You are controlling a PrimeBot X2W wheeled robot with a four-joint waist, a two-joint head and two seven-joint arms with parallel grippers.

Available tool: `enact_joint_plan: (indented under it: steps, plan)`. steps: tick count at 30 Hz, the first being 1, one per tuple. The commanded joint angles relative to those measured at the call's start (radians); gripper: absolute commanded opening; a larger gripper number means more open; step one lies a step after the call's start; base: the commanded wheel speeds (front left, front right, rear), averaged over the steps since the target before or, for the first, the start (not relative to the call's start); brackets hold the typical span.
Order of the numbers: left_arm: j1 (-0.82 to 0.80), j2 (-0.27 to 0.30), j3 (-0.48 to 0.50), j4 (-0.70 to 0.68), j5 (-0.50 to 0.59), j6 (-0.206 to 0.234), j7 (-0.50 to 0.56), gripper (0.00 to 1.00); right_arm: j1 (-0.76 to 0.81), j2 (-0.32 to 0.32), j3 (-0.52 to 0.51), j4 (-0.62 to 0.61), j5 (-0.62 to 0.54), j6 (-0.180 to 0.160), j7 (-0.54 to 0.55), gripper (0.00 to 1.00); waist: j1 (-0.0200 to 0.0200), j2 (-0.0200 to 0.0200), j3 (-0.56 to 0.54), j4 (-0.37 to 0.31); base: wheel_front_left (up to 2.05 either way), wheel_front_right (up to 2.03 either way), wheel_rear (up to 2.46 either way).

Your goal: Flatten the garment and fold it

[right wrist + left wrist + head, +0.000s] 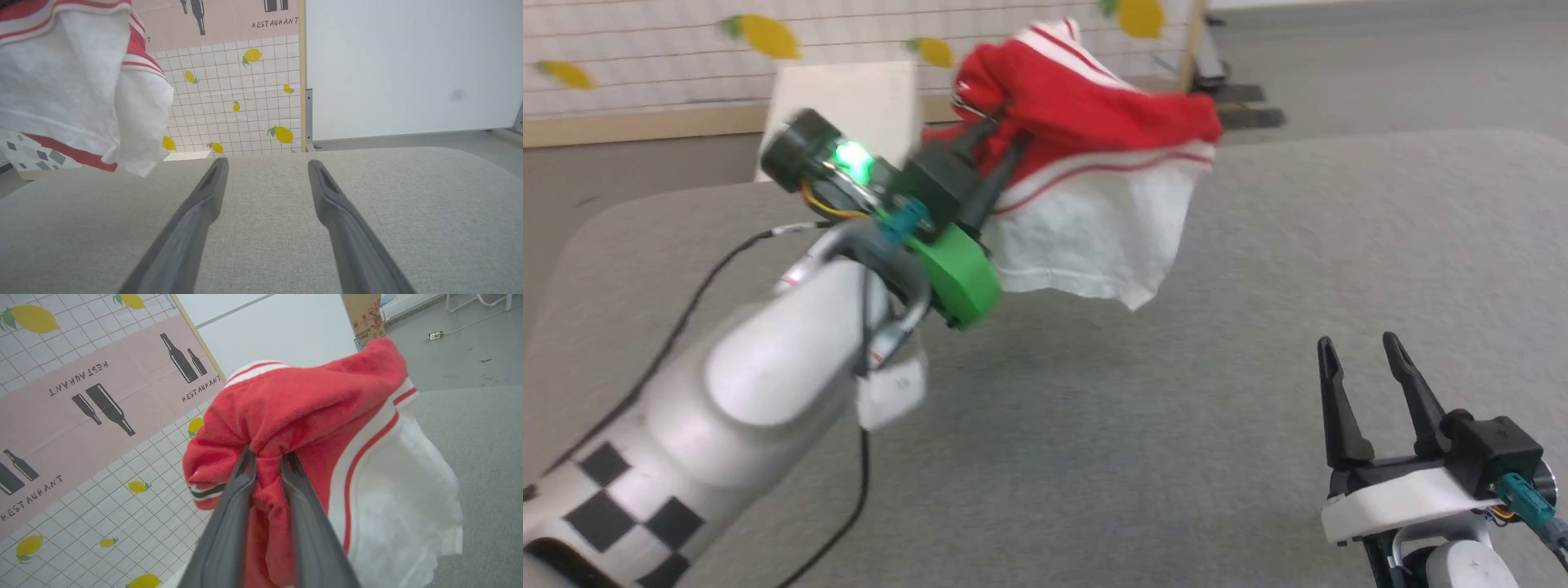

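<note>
the left gripper (998, 135) was clenched on a bunch of red cloth in the body of the garment (1094, 114), its dark fingers (241, 486) pressed in so the fabric puckered between them. held by that single pinch, the shirt was a crumpled lump raised above the grey padded table (1258, 310). the red body was bundled on top, and a white sleeve with red-and-white trim drooped on the side toward the right arm. the head view was smeared with blur, so i could only say the lowest white edge seemed to hang clear of the table rather than touch it. the right wrist view agreed, showing that edge aloft. no lettering could be made out in the folds.

the right gripper (1360, 341) sat low at the near right of the table, well apart from the cloth. its fingers were spread and held nothing, probably kept ready for a free edge.

judged from this, flattening had not begun. lifting the shirt by one point lets its weight pull the folds loose. the sensible follow-up would be for the free gripper to take the dangling sleeve or a hem, so the two could stretch it and lay it down. the risk was that so small a pinch might slip, or had caught several layers together.
</note>
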Motion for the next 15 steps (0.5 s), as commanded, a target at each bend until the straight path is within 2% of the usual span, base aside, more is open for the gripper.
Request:
enact_joint_plan:
  steps: [1,7,12,13,15]
  plan:
    - [0.005,-0.018,-0.013,0.022,0.032,0.007,-0.023,0.0,-0.007,0.001,0.0,-0.007,0.008,-0.002,-0.005,1.0,0.0,0.0,0.055,-0.103,0.0,0.0,0.0]
    - [0.035,-0.084,-0.088,0.161,0.122,-0.002,-0.064,0.0,-0.014,0.001,0.009,-0.009,0.026,-0.002,-0.005,1.0,0.0,0.0,0.114,-0.184,0.0,0.0,0.0]
    - [0.096,-0.138,-0.121,0.278,0.152,-0.004,-0.072,0.0,-0.02,0.001,0.012,-0.012,0.038,-0.002,-0.005,1.0,0.0,0.0,0.146,-0.218,0.0,0.0,0.0]
    - [0.113,-0.15,-0.123,0.3,0.152,-0.009,-0.072,0.1,-0.02,0.001,0.012,-0.012,0.039,-0.002,-0.005,1.0,0.0,0.0,0.149,-0.22,0.0,0.0,0.0]
    - [0.142,-0.168,-0.13,0.345,0.152,-0.024,-0.072,1.0,-0.02,0.001,0.013,-0.009,0.038,-0.002,-0.005,1.0,0.0,0.0,0.152,-0.219,0.0,0.0,0.0]
